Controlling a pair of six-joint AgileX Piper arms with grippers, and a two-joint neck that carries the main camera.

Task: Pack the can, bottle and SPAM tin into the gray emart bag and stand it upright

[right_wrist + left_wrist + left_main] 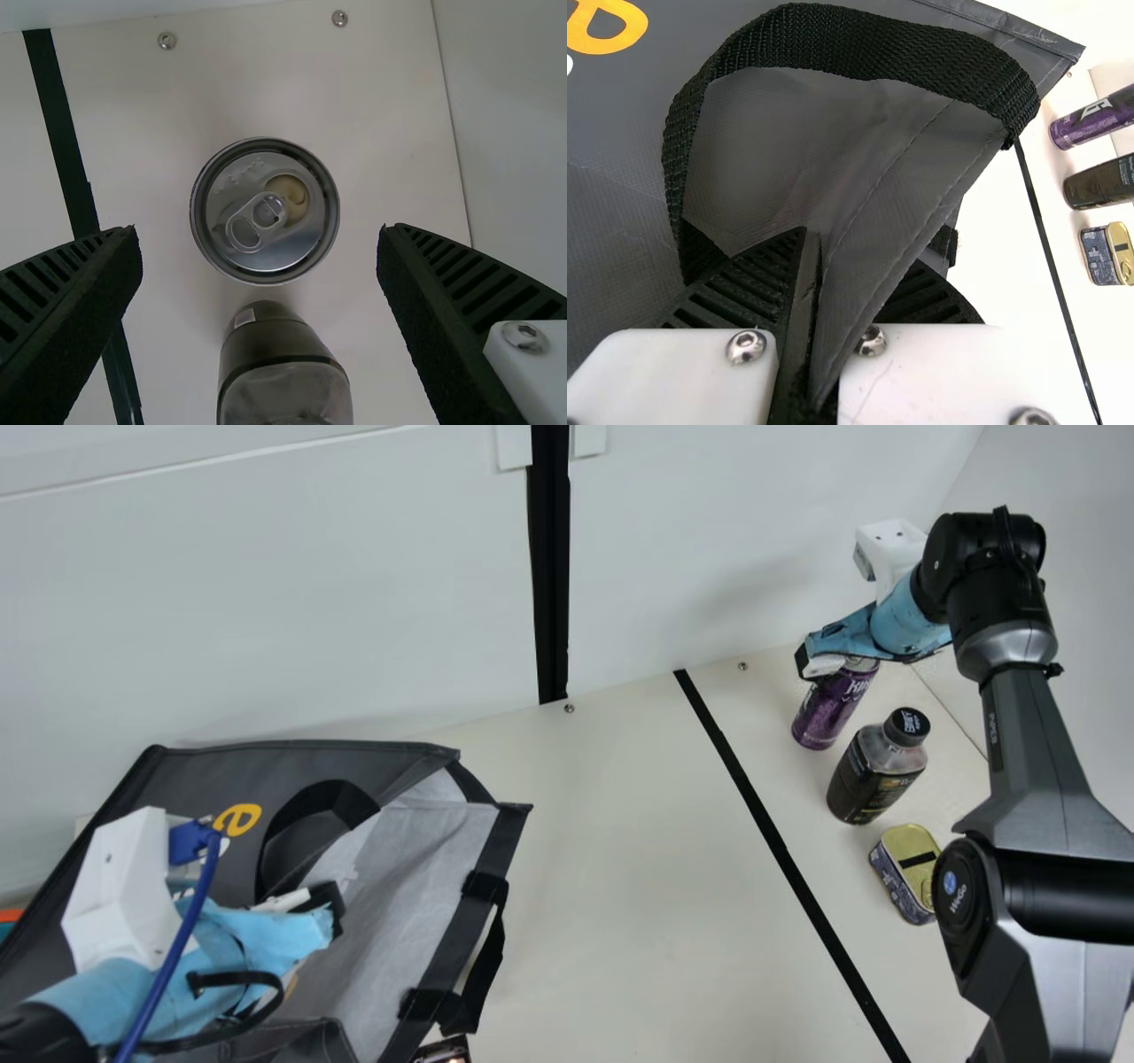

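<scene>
My left gripper (330, 911) is at the gray emart bag (199, 779), which lies tilted with its mouth towards the table's middle. In the left wrist view my left gripper (819, 283) pinches the bag's edge (877, 204) beside a black handle loop. Over the purple can (829, 710) is my right gripper (819, 662). The right wrist view has the right gripper (260, 230) wide apart around the can's lid (266, 212), touching neither side. The dark bottle (873, 775) stands upright near the can, and the SPAM tin (907, 872) sits beyond it, beside the right arm.
A black tape line (780, 846) crosses the table (620, 850) between the bag and the three items. A pale wall (354, 602) rises behind, with another at the right. Part of a small dark object (443, 1051) shows by the bag's lower edge.
</scene>
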